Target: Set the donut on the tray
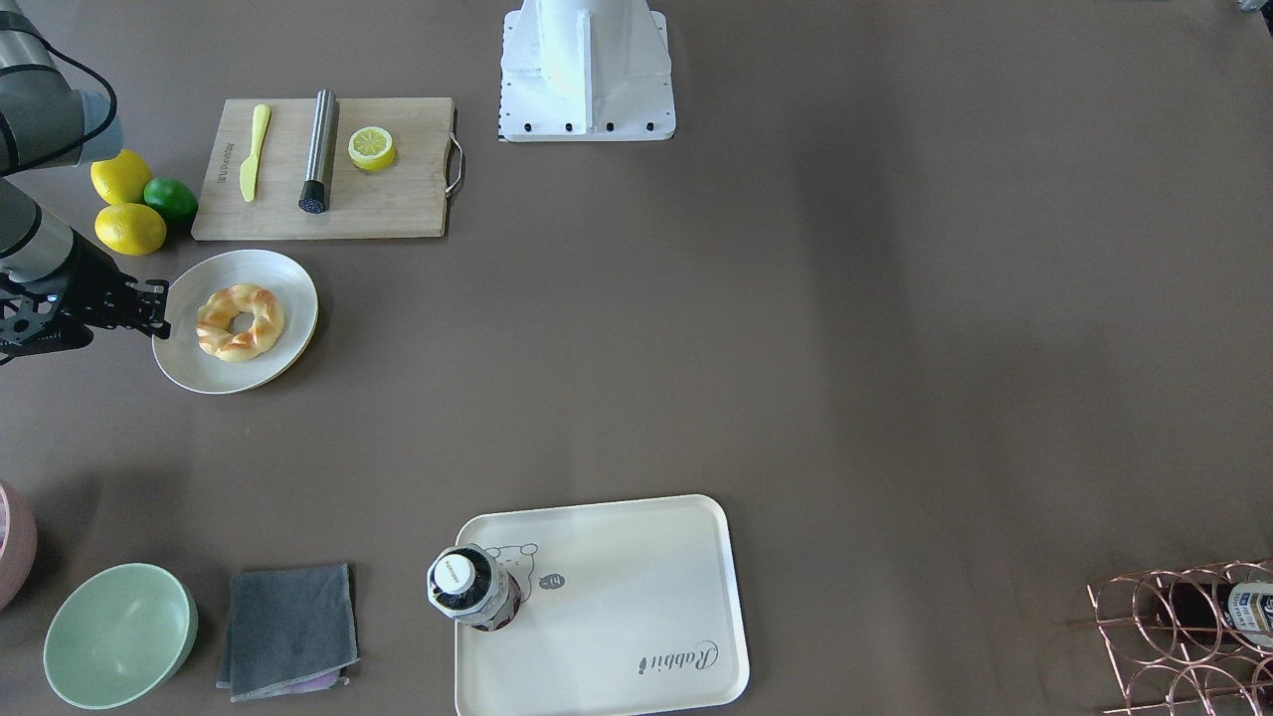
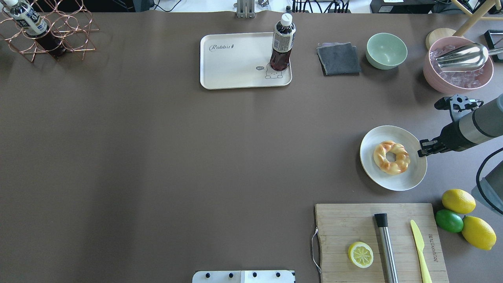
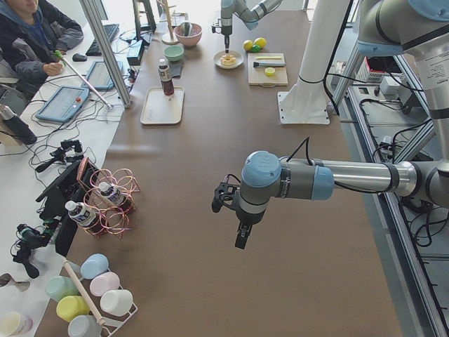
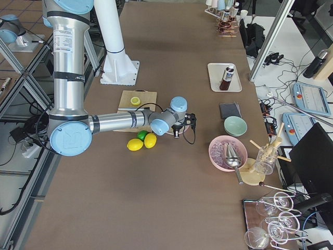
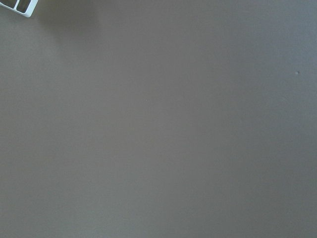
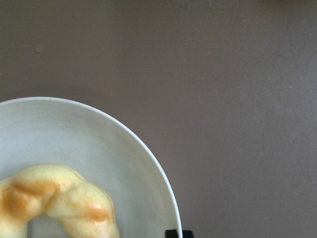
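The donut (image 1: 240,321) is a golden twisted ring lying on a round white plate (image 1: 288,288). It also shows in the overhead view (image 2: 391,157) and the right wrist view (image 6: 54,203). My right gripper (image 2: 423,148) hovers at the plate's rim (image 2: 412,177), beside the donut and apart from it. Its fingertips (image 6: 178,233) show together, closing on the rim. The cream tray (image 2: 235,63) marked "Rabbit" lies far off across the table with a dark drink bottle (image 2: 281,43) standing on one corner. My left gripper (image 3: 240,237) hangs over bare table far from both; I cannot tell its state.
A wooden cutting board (image 2: 346,220) holds a halved lemon (image 2: 360,254), a metal rod (image 2: 387,247) and a yellow knife (image 2: 419,251). Two lemons and a lime (image 2: 448,220) lie beside it. A grey cloth (image 2: 338,59), a green bowl (image 2: 386,50), a pink ice bowl (image 2: 458,80) and a wire rack (image 2: 47,35) line the far edge.
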### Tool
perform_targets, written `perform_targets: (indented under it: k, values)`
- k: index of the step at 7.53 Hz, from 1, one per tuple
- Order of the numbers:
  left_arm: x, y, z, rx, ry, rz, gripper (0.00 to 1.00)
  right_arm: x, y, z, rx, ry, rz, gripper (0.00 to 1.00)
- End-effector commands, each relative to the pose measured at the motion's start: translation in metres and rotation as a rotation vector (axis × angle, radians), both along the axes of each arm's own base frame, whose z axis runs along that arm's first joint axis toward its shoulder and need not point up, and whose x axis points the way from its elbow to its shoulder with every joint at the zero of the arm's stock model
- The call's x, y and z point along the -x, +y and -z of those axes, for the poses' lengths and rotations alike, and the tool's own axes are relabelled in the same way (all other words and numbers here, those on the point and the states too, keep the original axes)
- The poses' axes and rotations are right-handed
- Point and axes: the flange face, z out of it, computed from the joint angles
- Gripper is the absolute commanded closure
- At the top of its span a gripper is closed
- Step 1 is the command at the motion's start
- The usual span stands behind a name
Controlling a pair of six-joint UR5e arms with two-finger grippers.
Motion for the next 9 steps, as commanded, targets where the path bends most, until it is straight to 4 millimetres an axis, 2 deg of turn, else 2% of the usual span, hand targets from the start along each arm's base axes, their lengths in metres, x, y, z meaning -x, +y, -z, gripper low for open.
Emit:
perform_targets:
  k: [1, 2, 3, 4, 5, 6, 7, 9]
  values:
    - [0.000, -0.001, 0.002, -0.013, -0.001, 0.000, 0.02, 0.000, 0.004, 0.047, -0.027, -0.073, -0.001, 1.00]
    - [0.000, -0.004, 0.006, -0.008, 0.004, 0.033, 0.02, 0.006, 0.002, 0.093, 0.007, -0.151, -0.027, 1.00]
    - [-0.005, -0.025, 0.025, 0.014, 0.042, 0.116, 0.03, 0.011, -0.001, 0.133, 0.032, -0.213, -0.056, 1.00]
    - [-0.030, -0.053, 0.052, 0.044, 0.134, 0.124, 0.03, 0.016, -0.007, 0.159, 0.056, -0.250, -0.088, 1.00]
    - [-0.069, -0.082, 0.088, 0.091, 0.221, 0.119, 0.03, 0.031, -0.013, 0.189, 0.085, -0.287, -0.107, 1.00]
    - [-0.116, -0.102, 0.130, 0.117, 0.255, 0.093, 0.03, 0.058, -0.012, 0.224, 0.129, -0.325, -0.109, 1.00]
    - [-0.173, -0.130, 0.185, 0.153, 0.293, 0.092, 0.03, 0.083, -0.007, 0.256, 0.182, -0.360, -0.122, 1.00]
    - [-0.264, -0.154, 0.284, 0.216, 0.371, 0.083, 0.02, 0.112, -0.005, 0.303, 0.200, -0.372, -0.132, 1.00]
